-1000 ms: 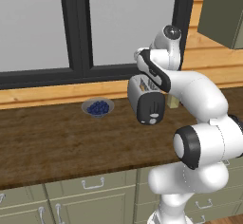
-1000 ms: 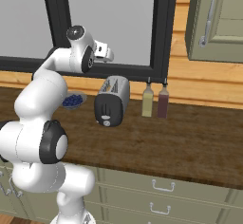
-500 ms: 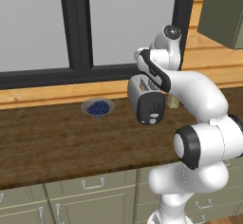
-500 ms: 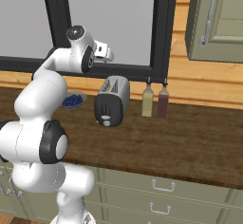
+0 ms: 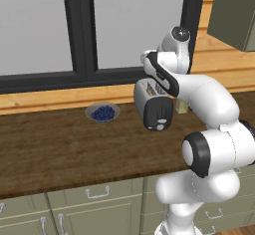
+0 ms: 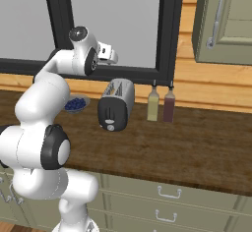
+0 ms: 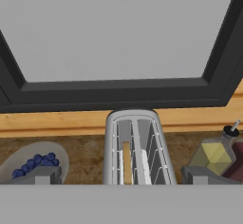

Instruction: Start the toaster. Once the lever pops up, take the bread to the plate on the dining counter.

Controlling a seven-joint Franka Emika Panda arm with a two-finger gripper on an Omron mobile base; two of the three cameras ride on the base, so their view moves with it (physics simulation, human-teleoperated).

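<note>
Hovering high above a wooden tabletop [image 5: 60,149] in front of a dark-framed window, a white robot arm points its end effector [image 7: 121,178] down at the toaster [image 6: 117,103], with its two dark fingertips [image 7: 42,174] spread wide apart and nothing between them. The toaster stands near the back of the tabletop, its black end face turned toward the robot. On that face sits the lever [image 5: 160,115], a small pale tab, with a round white knob [image 5: 159,127] below it. Seen from the hand, the bread [image 7: 126,161] stands as a thin tan slice inside one of the toaster's two slots. A grey bowl of blueberries [image 5: 102,113] lies to one side of the toaster, and two bottles [image 6: 161,105] stand on the other side. Starting the toaster well probably means lowering the hand in front of the black end face, resting one fingertip on top of the tab rather than the knob, and pressing straight down so the toaster does not slide.
</note>
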